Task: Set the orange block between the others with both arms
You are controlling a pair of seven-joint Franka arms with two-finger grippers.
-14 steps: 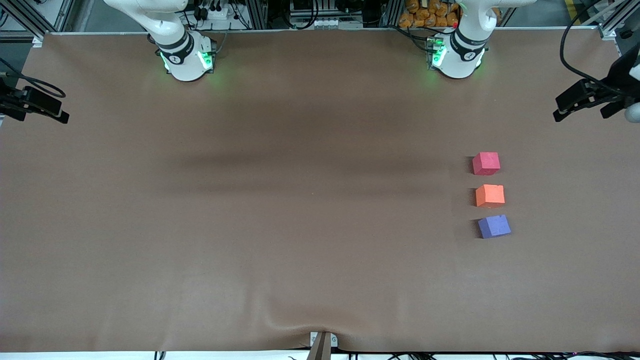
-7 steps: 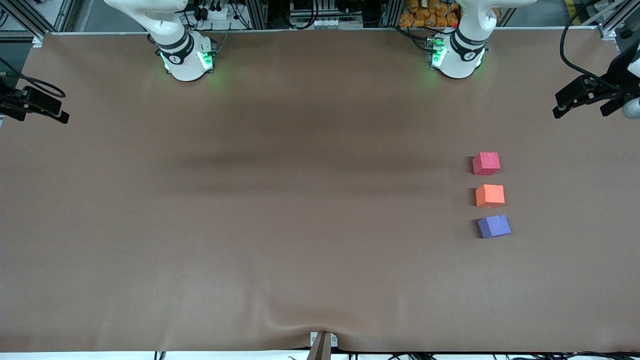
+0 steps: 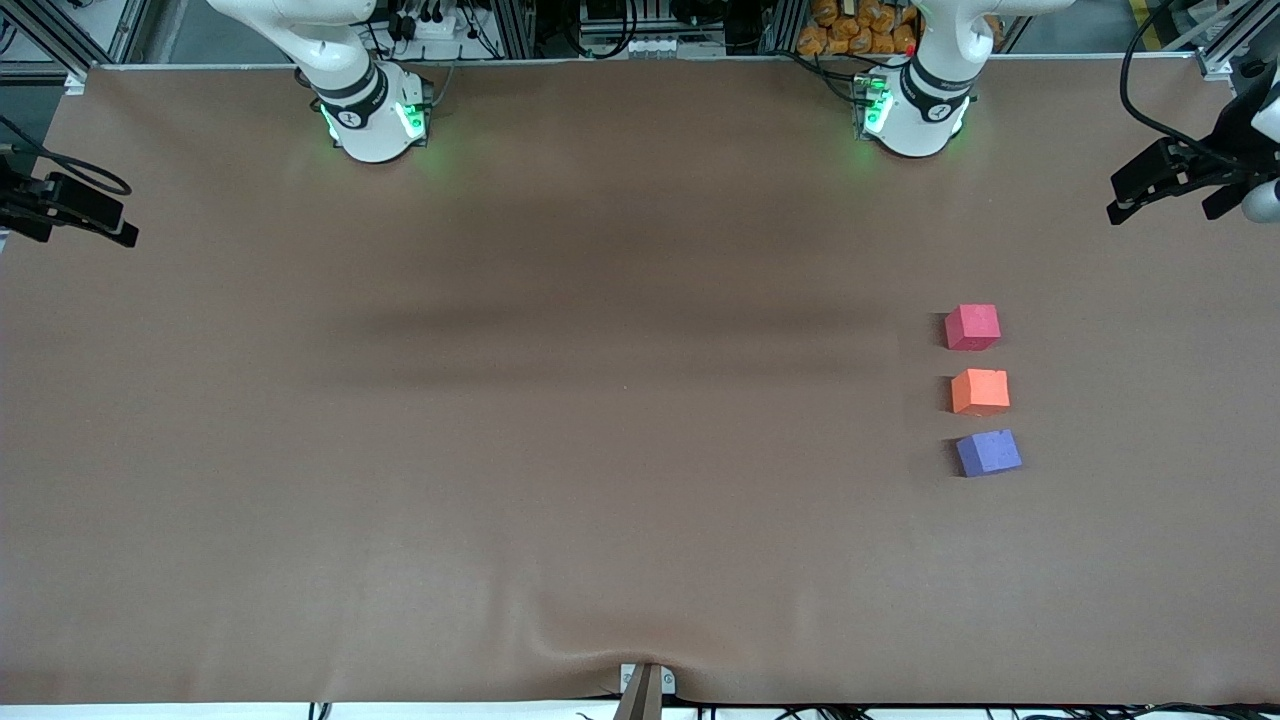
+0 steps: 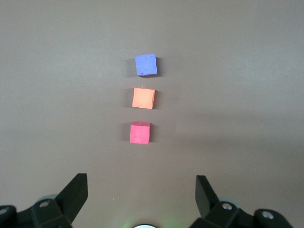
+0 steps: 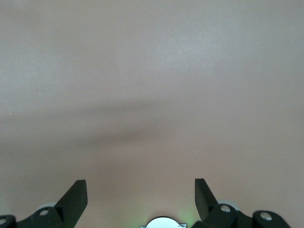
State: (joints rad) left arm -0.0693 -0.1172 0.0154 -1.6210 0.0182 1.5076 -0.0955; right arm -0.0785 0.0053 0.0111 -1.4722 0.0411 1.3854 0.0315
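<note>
Three cubes already line up: orange block between pinkish-red cube and purple-blue cube; left hand and right hand gape empty, nothing apparently left.

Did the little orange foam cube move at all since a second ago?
No. The small orange foam cube sits in the same spot, between the pinkish-red foam cube and the purple-blue foam cube, which stayed put too.

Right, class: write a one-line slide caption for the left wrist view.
Open left claw above a row of three blocks: red, orange, blue.
</note>
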